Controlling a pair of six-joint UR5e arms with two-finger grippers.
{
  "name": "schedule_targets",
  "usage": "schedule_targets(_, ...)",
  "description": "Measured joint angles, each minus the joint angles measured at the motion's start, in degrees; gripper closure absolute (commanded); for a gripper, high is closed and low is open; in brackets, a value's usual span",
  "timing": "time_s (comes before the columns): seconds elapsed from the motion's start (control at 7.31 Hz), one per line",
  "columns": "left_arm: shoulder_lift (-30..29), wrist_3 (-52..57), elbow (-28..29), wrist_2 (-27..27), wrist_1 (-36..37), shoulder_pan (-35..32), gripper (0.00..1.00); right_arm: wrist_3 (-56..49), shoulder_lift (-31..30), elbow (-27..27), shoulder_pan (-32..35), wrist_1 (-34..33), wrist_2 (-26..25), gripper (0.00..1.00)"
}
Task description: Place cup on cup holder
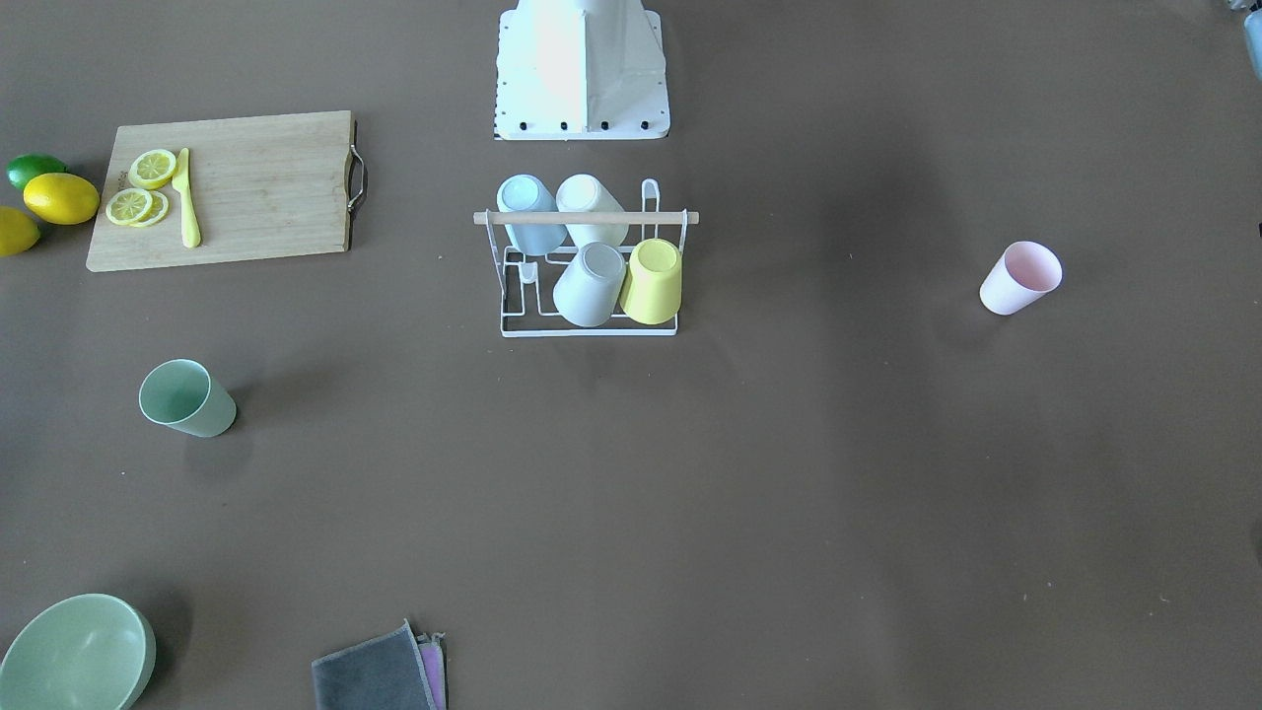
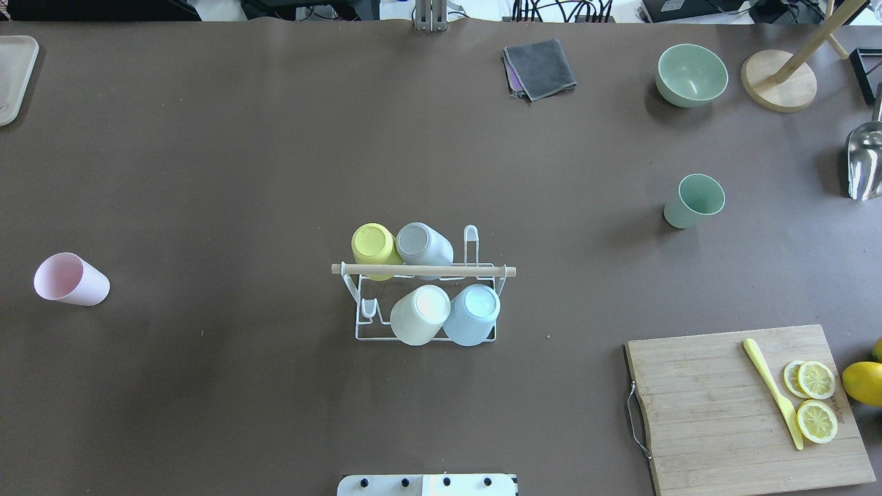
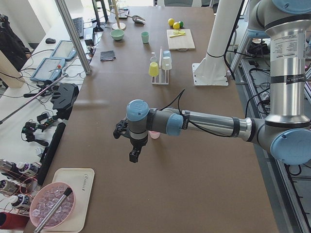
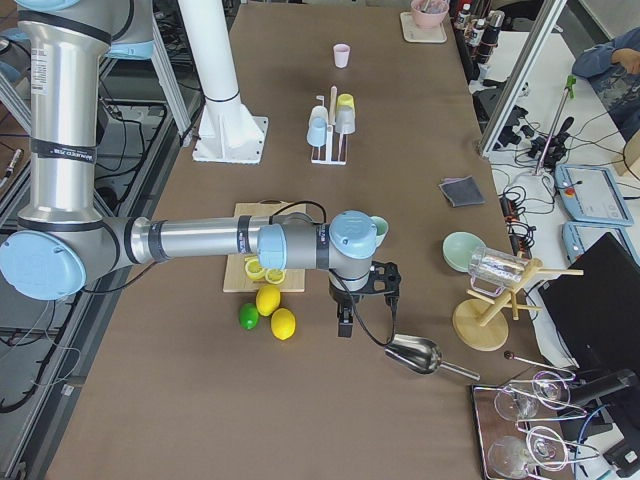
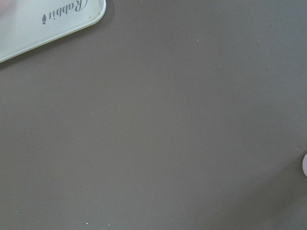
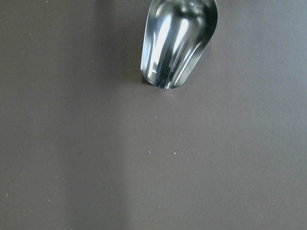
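Note:
The cup holder [image 2: 424, 271] is a white wire rack with a wooden rod handle, at the table's middle; it also shows in the front view [image 1: 590, 218]. It holds a yellow, a grey, a cream and a light blue cup upside down. A pink cup [image 2: 71, 279] stands at the left. A green cup [image 2: 694, 200] stands at the right. My left gripper [image 3: 133, 157] hangs above the table near the pink cup [image 3: 154, 135]. My right gripper [image 4: 345, 325] hangs near the metal scoop. I cannot tell whether either is open or shut.
A wooden cutting board [image 2: 751, 413] with lemon slices and a yellow knife lies front right, with lemons beside it. A green bowl [image 2: 691, 74], a grey cloth [image 2: 539, 67], a metal scoop [image 6: 178, 43] and a wooden stand [image 2: 778, 79] are at the far right. A white tray [image 5: 48, 21] is far left.

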Motion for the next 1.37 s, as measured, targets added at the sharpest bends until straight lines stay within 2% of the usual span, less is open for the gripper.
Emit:
schedule_targets(0.55, 0.0, 0.0, 0.1, -0.1, 0.0, -0.1, 0.02, -0.1, 1.3, -2.8, -6.4, 0.1, -0.2, 0.0)
schedule_targets(1.37, 0.1, 0.0, 0.2, -0.3, 0.0, -0.1, 0.02, -0.8, 1.3, -1.4, -9.1, -0.1, -0.2, 0.0)
